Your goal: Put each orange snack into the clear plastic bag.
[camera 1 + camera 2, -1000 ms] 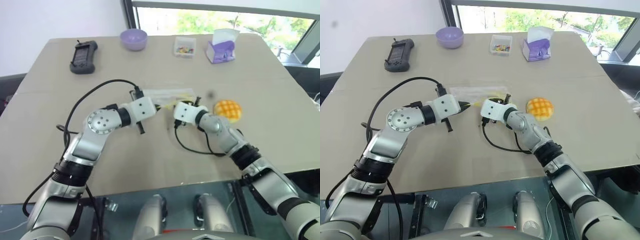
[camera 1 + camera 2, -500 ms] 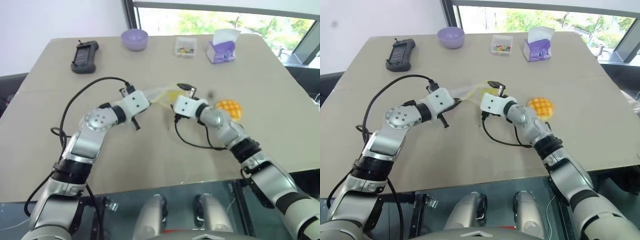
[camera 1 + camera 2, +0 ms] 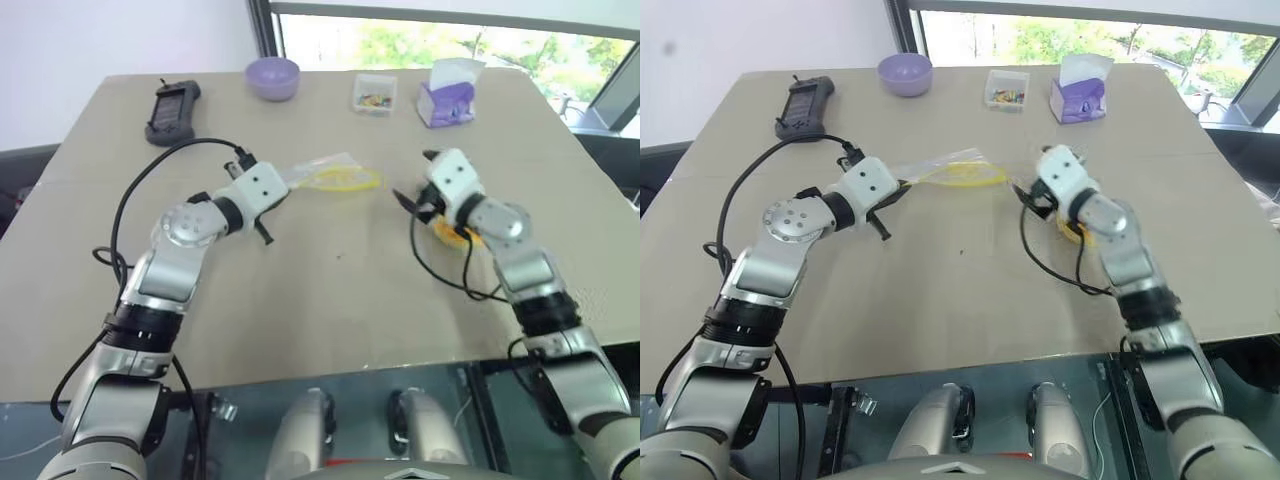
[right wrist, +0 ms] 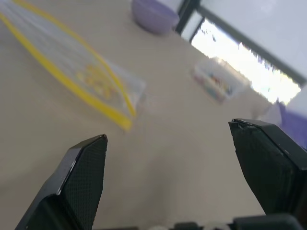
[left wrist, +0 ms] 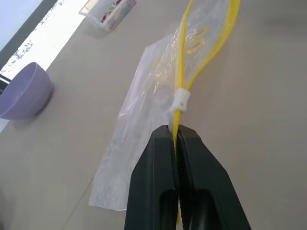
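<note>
Your right arm covers most of the orange snack (image 3: pixel 447 232), small clear box (image 3: pixel 374 94) contents too tiny to read

Along the table's (image 3: pixel 300 300) far edge stand a black handset (image 3: pixel 171 112), purple bowl (image 3: pixel 272 78), clear box (image 3: pixel 373 94) and tissue box (image 3: pixel 447 95).

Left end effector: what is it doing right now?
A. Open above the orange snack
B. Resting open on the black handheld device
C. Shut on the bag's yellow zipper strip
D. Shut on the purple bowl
C. In the left wrist view the left end effector has its black fingers pressed together on the yellow zipper strip of the clear plastic bag.
</note>
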Action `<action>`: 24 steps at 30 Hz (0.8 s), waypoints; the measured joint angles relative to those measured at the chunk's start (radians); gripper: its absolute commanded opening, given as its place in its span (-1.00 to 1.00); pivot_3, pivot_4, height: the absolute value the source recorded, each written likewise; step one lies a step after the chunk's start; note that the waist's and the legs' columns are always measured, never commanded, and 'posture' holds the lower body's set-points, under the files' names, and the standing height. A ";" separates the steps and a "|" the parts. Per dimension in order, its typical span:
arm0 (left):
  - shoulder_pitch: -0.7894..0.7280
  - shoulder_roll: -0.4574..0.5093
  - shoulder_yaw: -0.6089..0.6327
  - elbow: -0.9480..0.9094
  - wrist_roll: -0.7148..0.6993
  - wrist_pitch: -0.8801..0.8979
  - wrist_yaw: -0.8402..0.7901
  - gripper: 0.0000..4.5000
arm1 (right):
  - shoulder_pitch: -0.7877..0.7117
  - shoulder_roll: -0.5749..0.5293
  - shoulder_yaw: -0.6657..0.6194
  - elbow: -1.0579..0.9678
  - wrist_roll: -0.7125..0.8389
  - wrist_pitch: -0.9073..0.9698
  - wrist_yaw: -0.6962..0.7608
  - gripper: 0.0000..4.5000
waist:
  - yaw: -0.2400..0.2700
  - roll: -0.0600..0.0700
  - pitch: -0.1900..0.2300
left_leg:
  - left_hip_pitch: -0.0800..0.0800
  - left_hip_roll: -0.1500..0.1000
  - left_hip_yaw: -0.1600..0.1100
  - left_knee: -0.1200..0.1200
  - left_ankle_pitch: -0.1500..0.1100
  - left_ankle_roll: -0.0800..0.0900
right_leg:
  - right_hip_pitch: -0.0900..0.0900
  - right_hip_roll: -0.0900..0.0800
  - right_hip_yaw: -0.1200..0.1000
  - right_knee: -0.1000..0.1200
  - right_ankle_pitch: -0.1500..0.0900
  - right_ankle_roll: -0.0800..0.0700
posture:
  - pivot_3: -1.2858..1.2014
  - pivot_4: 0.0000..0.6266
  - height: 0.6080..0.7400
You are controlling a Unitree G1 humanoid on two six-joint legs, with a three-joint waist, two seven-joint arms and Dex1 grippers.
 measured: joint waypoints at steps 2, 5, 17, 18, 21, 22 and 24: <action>-0.005 -0.001 0.000 0.012 0.000 -0.001 0.000 -1.00 | 0.047 -0.001 -0.034 -0.037 0.027 0.068 -0.003 0.97 | 0.000 0.000 0.000 | 0.000 0.000 0.001 0.000 -0.001 0.002 | 0.000 0.000 0.000 0.001 0.000 0.000 | 0.03 -0.52 1.00; -0.020 -0.004 0.000 0.026 -0.001 -0.003 0.000 -1.00 | 0.114 0.002 -0.102 -0.113 0.070 0.198 -0.037 0.97 | -0.001 0.000 0.000 | 0.001 0.000 0.001 0.001 -0.001 0.002 | 0.000 0.000 0.001 0.003 0.000 0.000 | 0.03 -0.52 1.00; -0.036 -0.030 0.000 0.048 -0.013 -0.018 -0.015 -1.00 | 0.209 0.076 -0.202 -0.181 0.183 0.335 -0.131 0.97 | -0.002 -0.002 -0.001 | 0.005 0.001 0.004 0.003 -0.001 0.002 | 0.000 0.001 0.005 0.006 0.000 0.000 | 0.03 -0.52 1.00; -0.036 -0.030 0.000 0.048 -0.013 -0.018 -0.016 -1.00 | 0.206 0.080 -0.210 -0.168 0.201 0.344 -0.129 0.87 | -0.002 -0.003 -0.002 | 0.005 0.001 0.004 0.003 -0.001 0.002 | 0.000 0.001 0.005 0.006 0.000 0.000 | 0.03 -0.52 1.00; -0.040 -0.032 0.000 0.048 -0.017 -0.018 -0.018 -1.00 | 0.191 0.081 -0.223 -0.134 0.234 0.350 -0.126 0.40 | -0.003 -0.003 -0.002 | 0.005 0.001 0.004 0.003 -0.001 0.002 | 0.000 0.001 0.005 0.006 0.000 0.000 | 0.03 -0.52 1.00; -0.040 -0.033 0.000 0.048 -0.017 -0.018 -0.018 -1.00 | 0.188 0.081 -0.223 -0.128 0.237 0.349 -0.125 0.20 | -0.003 -0.003 -0.002 | 0.005 0.002 0.004 0.003 -0.001 0.002 | 0.000 0.001 0.005 0.006 0.000 0.000 | 0.03 -0.52 1.00; -0.040 -0.035 0.000 0.047 -0.020 -0.017 -0.018 -1.00 | 0.178 0.076 -0.223 -0.111 0.245 0.343 -0.119 -0.23 | -0.003 -0.003 -0.002 | 0.005 0.002 0.005 0.003 -0.001 0.002 | 0.000 0.001 0.005 0.006 0.000 0.000 | 0.03 -0.52 1.00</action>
